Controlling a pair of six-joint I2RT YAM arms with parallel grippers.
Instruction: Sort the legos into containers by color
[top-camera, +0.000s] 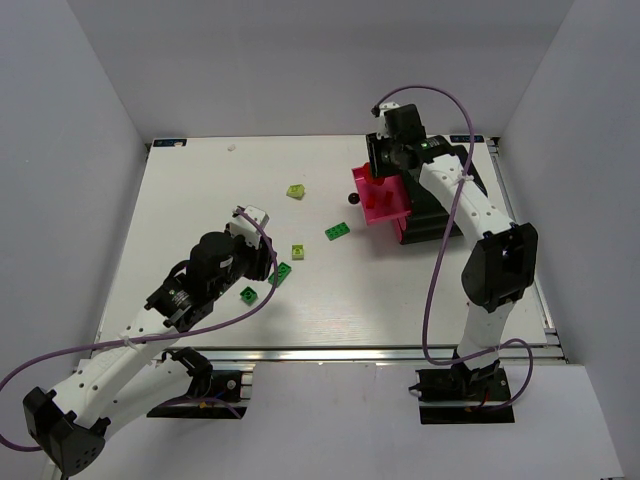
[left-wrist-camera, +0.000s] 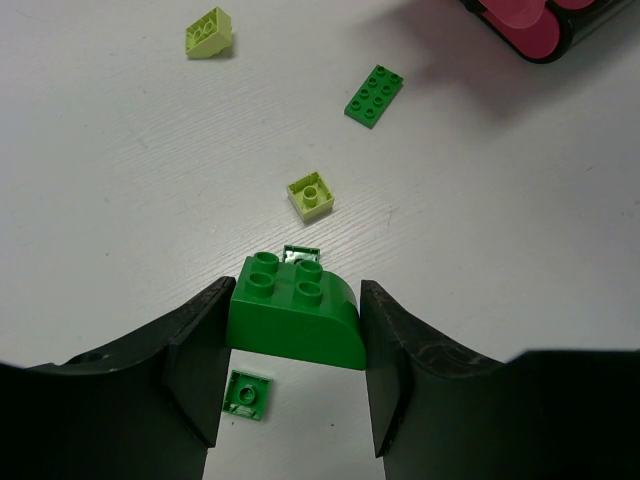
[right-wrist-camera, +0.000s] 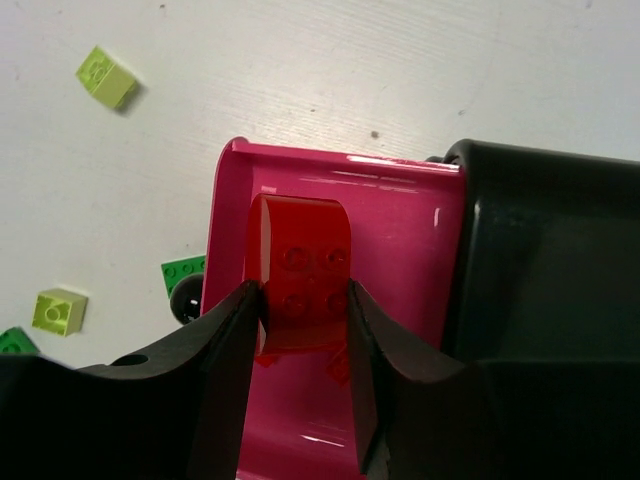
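Behind my green brick (left-wrist-camera: 295, 315) a small green piece (left-wrist-camera: 301, 250) is mostly hidden; the black containers (right-wrist-camera: 540, 260) are cut off. I count two lime legos (left-wrist-camera: 311, 194), four green, three red. My left gripper (left-wrist-camera: 295, 325) clamps the green brick near a lime one; my right gripper (right-wrist-camera: 300, 310) pinches a red brick (right-wrist-camera: 300, 250) over the open magenta drawer (right-wrist-camera: 400, 230)

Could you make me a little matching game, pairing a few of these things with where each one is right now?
1 red brick
2 big green brick
3 slanted lime brick
4 pink drawer

A loose on the table
B in the right gripper
C pulled out of the black stack
D in the left gripper

Pairs: 1-B, 2-D, 3-A, 4-C.
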